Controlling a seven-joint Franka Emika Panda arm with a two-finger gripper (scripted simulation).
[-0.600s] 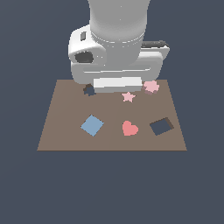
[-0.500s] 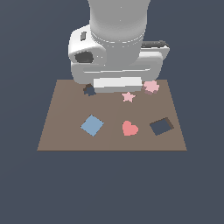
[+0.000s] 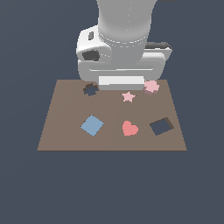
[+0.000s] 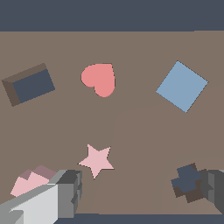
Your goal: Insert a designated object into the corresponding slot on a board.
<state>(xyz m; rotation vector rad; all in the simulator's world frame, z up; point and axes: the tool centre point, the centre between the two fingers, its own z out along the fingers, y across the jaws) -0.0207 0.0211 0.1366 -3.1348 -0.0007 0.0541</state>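
Note:
The brown board point(image 3: 65, 131) lies flat under my arm. The light pink lobed piece point(image 3: 151, 86) lies on it near the far edge, at the exterior view's right. The dark scalloped slot point(image 3: 90, 89) is near the far edge, at the exterior view's left. In the wrist view my gripper point(image 4: 140, 194) is open and empty above the board. One finger point(image 4: 65, 194) is beside the pink piece point(image 4: 29, 182), the other beside the slot point(image 4: 188, 183). In the exterior view the arm's hand point(image 3: 121, 70) hides the fingers.
On the board lie a pink star point(image 3: 127, 96), a redder heart point(image 3: 129, 128) and a blue square point(image 3: 92, 125). A larger dark rectangular hole point(image 3: 161, 126) is at the exterior view's right. The star point(image 4: 96, 160) lies just in front of my open fingers.

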